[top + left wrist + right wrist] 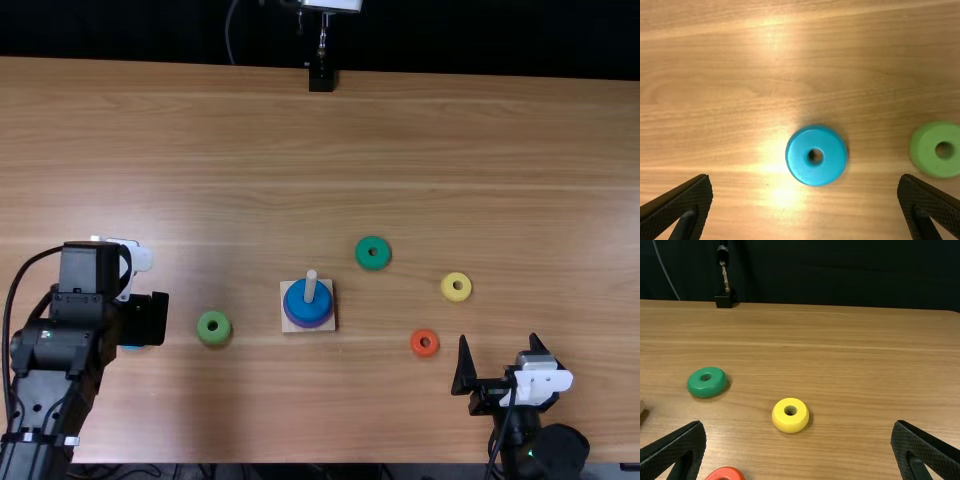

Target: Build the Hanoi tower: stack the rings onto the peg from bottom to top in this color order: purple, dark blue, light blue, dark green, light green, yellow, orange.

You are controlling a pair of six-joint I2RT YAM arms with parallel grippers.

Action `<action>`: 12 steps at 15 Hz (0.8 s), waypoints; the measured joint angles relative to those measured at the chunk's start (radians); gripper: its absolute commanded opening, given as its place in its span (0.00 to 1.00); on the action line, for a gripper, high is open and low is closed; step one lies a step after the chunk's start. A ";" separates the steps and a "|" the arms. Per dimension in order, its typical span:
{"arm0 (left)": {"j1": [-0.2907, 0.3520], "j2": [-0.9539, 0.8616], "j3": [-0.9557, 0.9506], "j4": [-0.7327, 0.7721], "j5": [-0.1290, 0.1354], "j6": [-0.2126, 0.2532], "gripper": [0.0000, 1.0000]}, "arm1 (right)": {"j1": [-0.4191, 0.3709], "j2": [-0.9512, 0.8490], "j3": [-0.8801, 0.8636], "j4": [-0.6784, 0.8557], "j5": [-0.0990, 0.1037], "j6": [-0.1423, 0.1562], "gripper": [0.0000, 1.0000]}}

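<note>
In the top view my left gripper [146, 320] hangs at the left, over the mostly covered light blue ring [133, 347]. In the left wrist view the light blue ring [816, 155] lies flat beyond the open left gripper [806, 207]. The peg [311, 286] holds the dark blue ring [308, 311] above the purple ring [305, 327] on a square base [290, 328]. Loose on the table are the light green ring [214, 328], dark green ring [373, 253], yellow ring [456, 287] and orange ring [425, 343]. My right gripper [499, 358], also [798, 447], stands open and holds nothing.
The wooden table [250, 150] extends widely behind the rings. A black stand [321, 78] with a metal stem is at the far edge, in front of a dark curtain [840, 270].
</note>
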 measured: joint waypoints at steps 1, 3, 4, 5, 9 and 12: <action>0.005 0.023 -0.008 0.003 -0.003 0.000 1.00 | 0.000 0.000 0.000 0.000 0.000 0.000 1.00; 0.013 0.094 -0.021 0.003 -0.006 0.001 1.00 | 0.000 0.000 0.000 0.000 0.000 0.001 1.00; 0.016 0.118 -0.024 0.003 -0.007 0.000 1.00 | 0.000 0.000 0.000 0.000 0.000 0.000 1.00; 0.032 0.141 -0.024 0.006 -0.006 0.001 1.00 | 0.000 0.000 0.000 0.000 0.000 0.000 1.00; 0.058 0.259 -0.024 0.010 0.013 0.002 1.00 | 0.000 0.000 0.000 0.000 0.000 0.000 1.00; 0.058 0.315 -0.024 0.015 0.078 0.003 1.00 | 0.000 0.000 0.000 0.000 0.000 0.000 1.00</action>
